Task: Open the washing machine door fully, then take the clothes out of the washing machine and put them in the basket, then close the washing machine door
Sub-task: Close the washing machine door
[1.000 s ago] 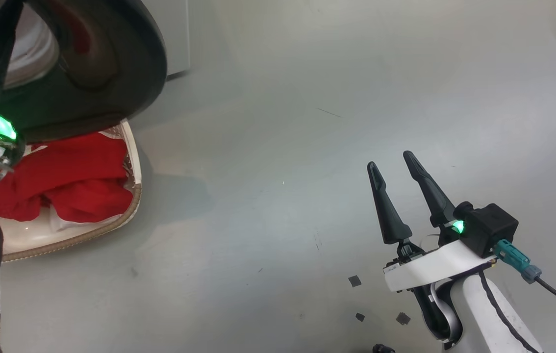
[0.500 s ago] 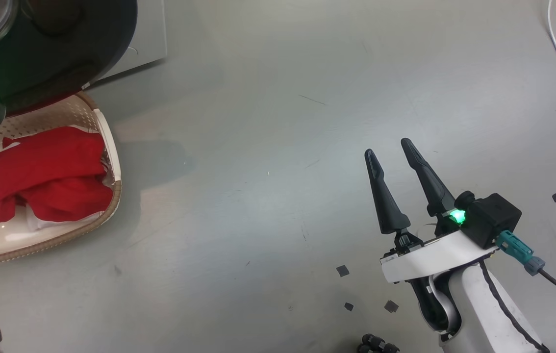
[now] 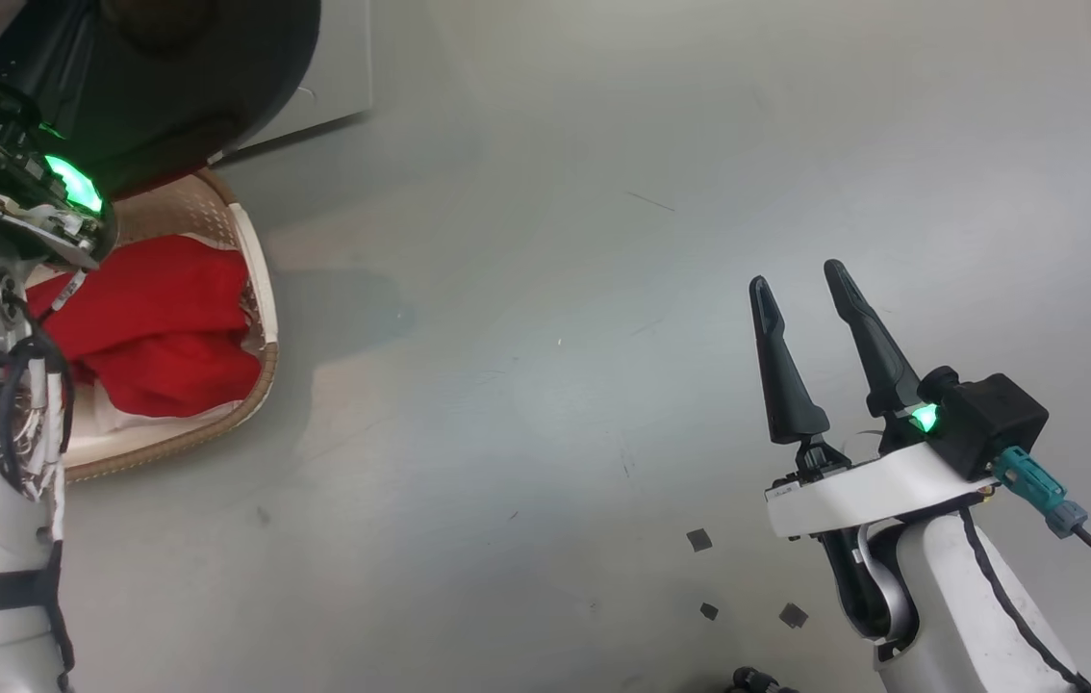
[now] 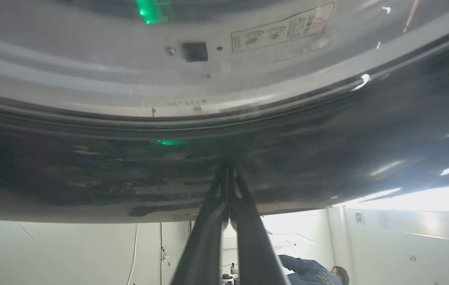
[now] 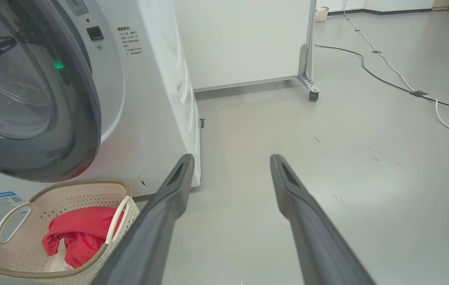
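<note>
The washing machine door [image 3: 218, 87] has a glossy black rim [image 4: 327, 130] and a clear glass bowl [image 5: 14, 91]. My left gripper [image 4: 227, 168] is shut, with its tips pressed on that rim and nothing between the fingers. In the head view the left wrist [image 3: 45, 183] sits under the door, above the basket [image 3: 262, 289]. The red clothes [image 3: 151, 327] lie in this cream basket [image 5: 18, 257] in front of the white washing machine [image 5: 153, 99]. My right gripper [image 3: 800, 279] hangs open and empty over bare floor, far to the right; its fingers [image 5: 169, 198] frame the floor.
A white cable [image 5: 390, 71] runs across the grey floor at the right. A wheeled white partition [image 5: 309, 79] stands behind the machine. Small dark tape marks [image 3: 699, 539] dot the floor near my right arm. A person [image 4: 315, 273] shows at the bottom of the left wrist view.
The head camera has shifted. The door's rim now covers less of the basket, and more of my left arm is in view. The right gripper stays open.
</note>
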Tool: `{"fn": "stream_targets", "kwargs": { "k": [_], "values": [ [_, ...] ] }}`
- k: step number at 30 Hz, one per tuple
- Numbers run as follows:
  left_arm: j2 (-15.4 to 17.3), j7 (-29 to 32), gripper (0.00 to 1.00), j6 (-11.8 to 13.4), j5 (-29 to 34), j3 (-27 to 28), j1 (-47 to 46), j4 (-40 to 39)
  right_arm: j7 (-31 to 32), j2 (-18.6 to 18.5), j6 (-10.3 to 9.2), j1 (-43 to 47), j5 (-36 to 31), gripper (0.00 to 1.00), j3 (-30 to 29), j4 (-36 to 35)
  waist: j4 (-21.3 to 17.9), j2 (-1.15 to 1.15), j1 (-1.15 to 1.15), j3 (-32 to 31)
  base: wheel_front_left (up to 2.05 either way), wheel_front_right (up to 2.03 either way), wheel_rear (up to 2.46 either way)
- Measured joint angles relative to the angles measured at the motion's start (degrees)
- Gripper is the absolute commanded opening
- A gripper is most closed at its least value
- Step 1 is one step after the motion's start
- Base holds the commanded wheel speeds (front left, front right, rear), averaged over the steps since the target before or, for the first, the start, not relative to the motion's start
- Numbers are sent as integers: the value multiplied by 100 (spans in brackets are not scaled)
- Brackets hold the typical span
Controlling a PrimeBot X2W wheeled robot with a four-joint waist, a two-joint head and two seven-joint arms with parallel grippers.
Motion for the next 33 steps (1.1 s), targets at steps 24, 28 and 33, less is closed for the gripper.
{"fn": "stream_targets", "kwargs": {
  "k": [24,28,33],
  "values": [
    [-593,297,0,-215,-595,402,1738,-971,0,-297,1,-15,-447,100,-419,220,1405,0,0,-478,0,0,0],
    [-635,296,0,-215,-598,494,2217,-1193,0,-348,3,53,-491,100,-423,296,1625,0,0,-635,0,0,0],
    [-678,311,41,-215,-630,508,2779,-1445,0,-368,4,218,-525,100,-450,360,1859,0,0,-870,0,0,0]
  ]
}}
